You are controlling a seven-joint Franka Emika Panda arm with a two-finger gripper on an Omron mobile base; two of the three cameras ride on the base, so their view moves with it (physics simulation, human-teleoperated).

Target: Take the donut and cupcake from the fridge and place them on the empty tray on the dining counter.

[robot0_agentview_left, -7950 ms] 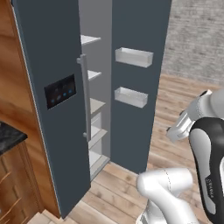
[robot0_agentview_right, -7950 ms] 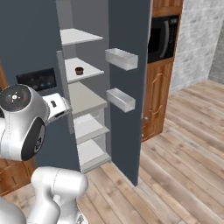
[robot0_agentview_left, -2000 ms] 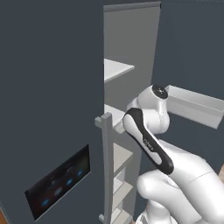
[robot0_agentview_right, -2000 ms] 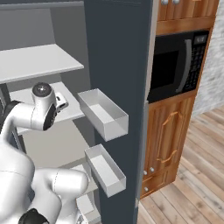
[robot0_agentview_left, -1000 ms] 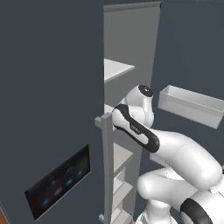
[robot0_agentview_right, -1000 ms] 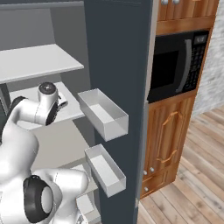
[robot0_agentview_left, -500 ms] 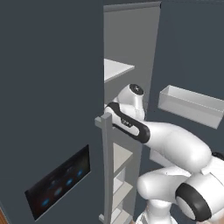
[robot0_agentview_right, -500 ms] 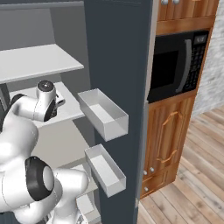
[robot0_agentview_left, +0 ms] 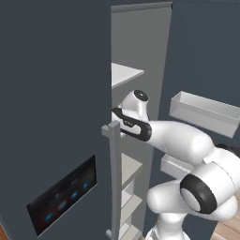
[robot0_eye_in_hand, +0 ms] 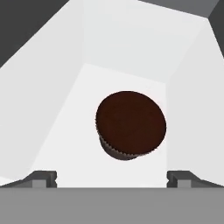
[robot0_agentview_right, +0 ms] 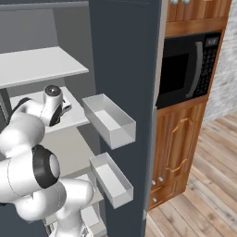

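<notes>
Cupcake (robot0_eye_in_hand: 130,124) on a white shelf (robot0_eye_in_hand: 74,144) inside the fridge (robot0_agentview_left: 56,117), seen along the claw (robot0_eye_in_hand: 112,177) with its two dark tips spread wide and nothing between them. Taking the cupcake as landmark: it lies straight ahead of the claw, roughly centred between the tips and slightly nearer the right-hand one in the hand view; both tips sit short of the dark brown wrapper and well clear of its sides, not touching it. Being round, the cupcake has no long axis, so any approach angle across the wrapper should serve equally. Around the cupcake the shelf is bare, with open white surface on both flanks and behind it up to the back wall of the compartment; the side walls stand farther off than the tips do, so the judgement is that the tips have room to advance and straddle it. In the base views the arm reaches past the open fridge door (robot0_agentview_right: 125,92) into the compartment, with the door bins (robot0_agentview_right: 111,121) to the outer side of the arm and the vertical handle (robot0_agentview_left: 114,178) of the other door near its wrist. The step in hand appears to be the final approach before closing on the cupcake.
</notes>
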